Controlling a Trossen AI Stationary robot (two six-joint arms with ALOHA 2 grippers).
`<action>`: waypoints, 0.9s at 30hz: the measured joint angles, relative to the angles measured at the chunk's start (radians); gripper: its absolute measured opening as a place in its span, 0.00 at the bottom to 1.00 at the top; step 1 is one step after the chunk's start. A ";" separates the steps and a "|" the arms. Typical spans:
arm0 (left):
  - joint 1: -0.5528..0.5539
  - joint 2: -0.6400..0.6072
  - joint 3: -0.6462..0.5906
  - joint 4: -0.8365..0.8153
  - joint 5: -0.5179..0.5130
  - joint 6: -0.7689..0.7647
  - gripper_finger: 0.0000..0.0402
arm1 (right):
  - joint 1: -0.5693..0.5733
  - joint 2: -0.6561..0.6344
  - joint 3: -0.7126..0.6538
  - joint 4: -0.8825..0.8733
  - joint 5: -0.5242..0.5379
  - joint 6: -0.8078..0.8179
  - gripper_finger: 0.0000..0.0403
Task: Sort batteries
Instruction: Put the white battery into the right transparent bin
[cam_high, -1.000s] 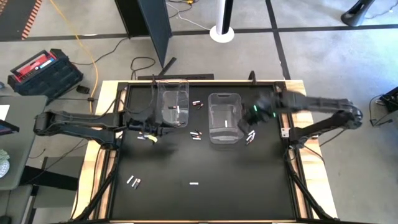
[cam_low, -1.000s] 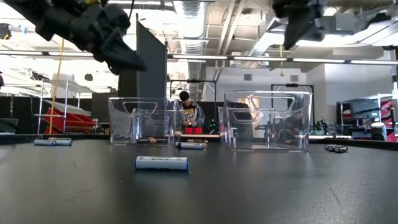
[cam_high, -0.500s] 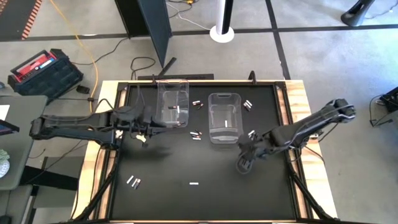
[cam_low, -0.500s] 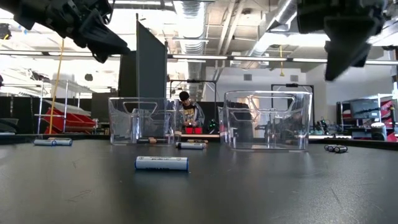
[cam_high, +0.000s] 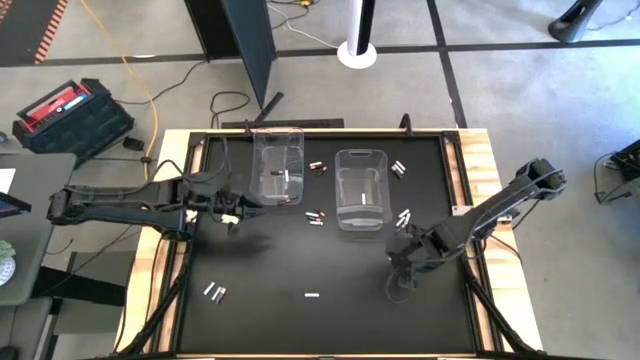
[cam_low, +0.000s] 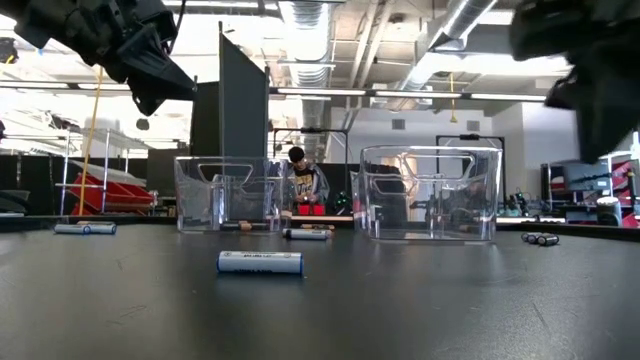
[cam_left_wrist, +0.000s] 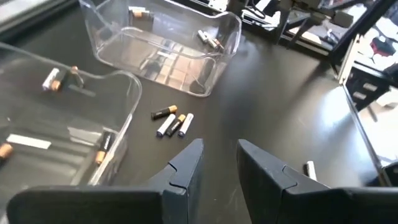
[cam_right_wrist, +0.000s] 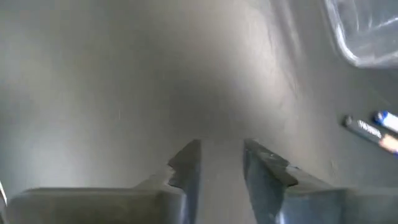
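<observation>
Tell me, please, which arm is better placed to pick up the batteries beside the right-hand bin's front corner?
Right. The right gripper hangs open and empty just in front of those batteries. The left gripper, also open, is across the table beyond the left bin.

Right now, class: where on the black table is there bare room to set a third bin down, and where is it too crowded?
Free: the near middle of the table, bordered by the lone battery, the group of three batteries and the right hand. Crowded: around the two clear bins, where loose batteries lie between and beside them.
</observation>
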 joint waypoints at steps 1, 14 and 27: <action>0.000 0.000 0.000 0.000 0.000 -0.016 0.23 | 0.016 -0.007 0.000 -0.020 0.014 0.000 0.39; 0.000 0.000 0.000 0.001 0.000 -0.051 0.23 | 0.098 0.012 -0.124 0.310 0.202 -0.037 0.52; 0.000 0.000 0.000 -0.012 0.005 -0.012 0.23 | 0.061 0.369 -0.214 1.259 0.226 -0.518 0.46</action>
